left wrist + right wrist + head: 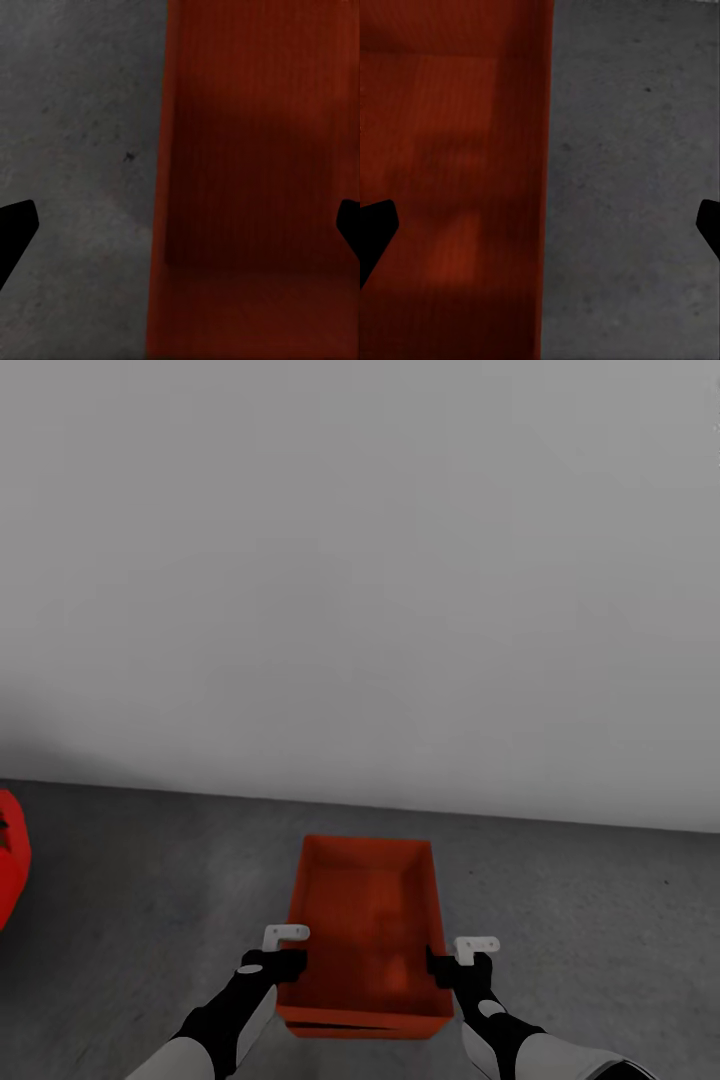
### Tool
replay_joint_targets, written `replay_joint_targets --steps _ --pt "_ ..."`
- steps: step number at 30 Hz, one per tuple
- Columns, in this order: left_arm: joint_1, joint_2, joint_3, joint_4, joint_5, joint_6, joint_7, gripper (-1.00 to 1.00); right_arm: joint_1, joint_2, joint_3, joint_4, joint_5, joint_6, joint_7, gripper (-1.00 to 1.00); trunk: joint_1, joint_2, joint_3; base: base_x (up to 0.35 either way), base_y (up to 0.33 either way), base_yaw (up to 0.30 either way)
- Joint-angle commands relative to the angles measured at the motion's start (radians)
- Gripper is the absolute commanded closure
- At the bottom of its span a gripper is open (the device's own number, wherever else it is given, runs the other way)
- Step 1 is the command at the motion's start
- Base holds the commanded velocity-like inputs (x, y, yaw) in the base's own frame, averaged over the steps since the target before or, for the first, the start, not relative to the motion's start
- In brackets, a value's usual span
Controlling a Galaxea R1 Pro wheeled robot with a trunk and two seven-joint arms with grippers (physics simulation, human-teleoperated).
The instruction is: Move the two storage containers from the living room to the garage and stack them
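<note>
Two orange-red storage containers point(365, 905), one stacked on the other, sit on the dark grey concrete floor point(150, 880) of the garage, close to the pale wall. My left gripper point(285, 960) is at the top one's left side wall and my right gripper point(445, 965) at its right side wall. In the left wrist view the left gripper point(180, 225) stands open, its dark fingertips point(16, 225) wide apart astride the top container's wall point(161, 150), with floor point(75, 112) on one side. The right gripper point(540, 225) is likewise open astride the opposite wall point(544, 150), with the top container's inside point(450, 150) beside it.
A plain pale grey wall point(360, 560) rises just beyond the containers. Part of a red object point(10, 870) shows at the left edge. Bare concrete point(580, 900) stretches to the right of the containers.
</note>
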Motion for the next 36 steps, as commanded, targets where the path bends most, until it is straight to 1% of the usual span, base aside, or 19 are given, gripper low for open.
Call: replay_joint_targets --steps 1,36 --pt "0.000 0.001 -0.008 -0.002 0.010 0.005 0.008 -1.00 -0.001 0.000 0.009 0.001 -0.006 -0.002 -0.004 -1.00 -0.004 0.007 0.002 0.000 0.000 0.000" --pt "0.000 0.002 -0.008 -0.002 0.010 0.004 0.008 -1.00 -0.001 0.000 0.009 0.001 -0.006 -0.002 -0.004 -1.00 -0.138 0.252 0.112 0.000 0.000 0.000"
